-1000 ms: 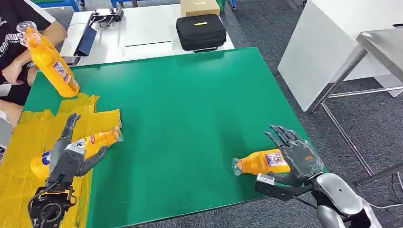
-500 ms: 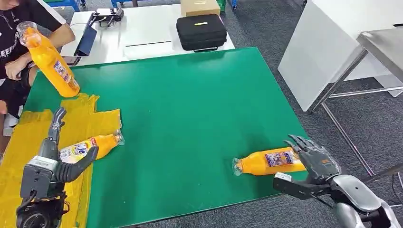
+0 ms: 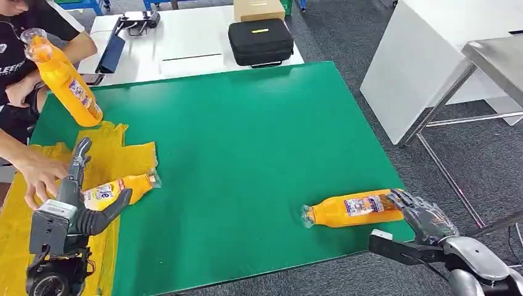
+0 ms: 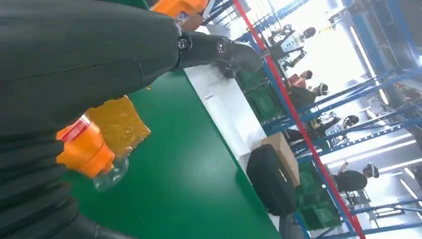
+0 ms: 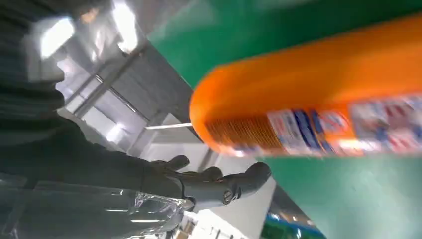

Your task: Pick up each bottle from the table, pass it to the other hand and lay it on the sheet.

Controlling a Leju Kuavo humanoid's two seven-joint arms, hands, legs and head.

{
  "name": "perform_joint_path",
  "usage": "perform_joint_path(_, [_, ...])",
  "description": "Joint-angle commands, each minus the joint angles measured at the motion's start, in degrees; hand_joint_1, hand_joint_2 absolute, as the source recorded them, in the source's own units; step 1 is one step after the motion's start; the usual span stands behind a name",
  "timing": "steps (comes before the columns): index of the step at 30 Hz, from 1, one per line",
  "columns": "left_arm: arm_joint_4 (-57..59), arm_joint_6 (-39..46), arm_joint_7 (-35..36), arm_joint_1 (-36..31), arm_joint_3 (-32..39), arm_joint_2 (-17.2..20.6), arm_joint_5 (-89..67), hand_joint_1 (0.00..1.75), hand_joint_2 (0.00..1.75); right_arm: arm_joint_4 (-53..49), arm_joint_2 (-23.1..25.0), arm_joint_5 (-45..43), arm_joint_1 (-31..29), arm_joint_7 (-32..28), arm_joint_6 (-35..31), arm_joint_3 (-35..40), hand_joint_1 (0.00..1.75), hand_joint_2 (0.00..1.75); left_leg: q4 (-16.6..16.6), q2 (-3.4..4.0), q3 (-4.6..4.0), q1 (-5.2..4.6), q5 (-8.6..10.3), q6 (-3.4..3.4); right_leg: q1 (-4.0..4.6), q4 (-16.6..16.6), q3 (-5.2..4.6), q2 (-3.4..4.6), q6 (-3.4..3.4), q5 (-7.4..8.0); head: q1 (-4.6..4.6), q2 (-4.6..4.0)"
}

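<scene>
Orange bottle (image 3: 116, 190) partly behind left hand (image 3: 77, 200)

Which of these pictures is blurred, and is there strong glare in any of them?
Right wrist view: the bottle is smeared, its label unreadable. Left wrist view: the hall background is washed out by bright light. Head view: sharp and evenly lit, soft shadows on the green table.

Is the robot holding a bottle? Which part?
Nothing seems held. The left hand is open well above the bottle on the sheet; the right hand is open at the other bottle's base.
</scene>
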Motion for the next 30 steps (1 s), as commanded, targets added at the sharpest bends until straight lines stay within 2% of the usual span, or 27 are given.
perform_joint_path(1, [4.0, -0.02, 0.61, -3.11, -3.08, -0.27, -0.26, 0.0, 1.75, 11.28, 4.34, 3.75, -5.19, 1.23, -2.92, 2.3, 0.0, 1.75, -0.2, -0.06, 0.57, 0.07, -0.09, -0.11, 0.04, -0.3, 0.65, 0.22, -0.15, -0.08, 0.0, 0.0])
perform_joint_path(3, [4.07, -0.01, 0.61, -3.14, -3.2, -0.26, -0.26, 0.0, 1.75, 11.63, 4.51, 3.95, -5.55, 1.28, -3.01, 2.62, 0.0, 1.75, -0.11, 0.03, 0.24, 0.07, -0.02, -0.07, 0.06, -0.18, 0.29, 0.16, -0.09, 0.01, 0.0, 0.02])
perform_joint_path(5, [4.07, -0.01, 0.61, -3.14, -3.2, -0.26, -0.26, 0.0, 1.75, 11.63, 4.51, 3.95, -5.55, 1.28, -3.01, 2.62, 0.0, 1.75, -0.16, 0.01, 0.48, 0.07, -0.08, -0.11, 0.04, -0.23, 0.54, 0.25, -0.15, -0.06, -0.02, 0.0])
perform_joint_path(7, [4.07, -0.01, 0.61, -3.14, -3.2, -0.26, -0.26, 0.0, 1.75, 11.63, 4.51, 3.95, -5.55, 1.28, -3.01, 2.62, 0.0, 1.75, -0.1, -0.03, 0.23, 0.06, -0.01, -0.07, 0.04, -0.16, 0.27, 0.1, -0.08, -0.01, -0.02, 0.0])
perform_joint_path(10, [4.04, -0.01, 0.61, -3.15, -3.2, -0.25, -0.26, 0.0, 1.75, 11.63, 4.33, 3.95, -5.46, 1.28, -2.99, 2.46, 0.0, 1.75, -0.13, 0.0, 0.44, 0.08, -0.09, -0.1, 0.05, -0.21, 0.5, 0.2, -0.13, -0.07, -0.02, 0.02])
perform_joint_path(11, [4.0, 0.0, 0.61, -3.13, -3.23, -0.24, -0.26, 0.0, 1.75, 11.43, 4.37, 3.95, -5.35, 1.27, -3.0, 2.42, 0.0, 1.75, -0.09, 0.0, 0.22, 0.04, -0.02, -0.05, 0.03, -0.13, 0.24, 0.12, -0.07, -0.02, -0.02, 0.0])
perform_joint_path(16, [4.5, 0.91, 1.42, -3.15, -3.81, -0.14, -0.16, 0.0, 1.75, 13.2, 6.71, 6.95, -7.93, 0.65, -4.88, 4.42, 0.0, 1.75, -0.17, -0.03, 0.52, 0.08, -0.08, -0.11, 0.05, -0.26, 0.59, 0.22, -0.15, -0.07, -0.02, 0.0])
perform_joint_path(18, [4.58, 1.52, 1.67, -2.64, -3.51, -0.19, -0.22, 0.0, 1.75, 13.85, 6.84, 8.03, -9.47, 0.73, -6.43, 5.61, 0.0, 1.75, -0.11, 0.07, 0.24, 0.06, -0.02, -0.07, 0.05, -0.16, 0.25, 0.19, -0.08, 0.01, 0.0, 0.0])
perform_joint_path(19, [4.65, 1.74, 1.74, -2.55, -3.47, -0.25, -0.31, 0.0, 1.75, 13.9, 6.91, 8.11, -9.73, 0.6, -6.92, 5.79, 0.0, 1.75, -0.17, 0.1, 0.46, 0.07, -0.06, -0.11, 0.05, -0.25, 0.48, 0.32, -0.14, -0.01, 0.0, 0.0])
perform_joint_path(25, [5.44, 2.49, 2.14, -2.18, -3.24, -0.56, -0.92, 0.0, 1.75, 9.86, 7.63, 7.68, -9.72, -0.06, -8.16, 5.98, 0.0, 1.75, -0.09, 0.06, 0.2, 0.03, -0.03, -0.07, 0.02, -0.11, 0.22, 0.18, -0.08, -0.02, -0.02, 0.0])
perform_joint_path(30, [5.3, 2.89, 2.3, -1.7, -2.88, -1.23, -1.19, 0.0, 1.75, 3.49, 7.32, 7.94, -9.04, -0.94, -8.8, 6.93, 0.0, 1.75, -0.1, 0.08, 0.46, 0.01, -0.14, -0.1, -0.01, -0.12, 0.48, 0.3, -0.13, -0.13, 0.0, 0.0])
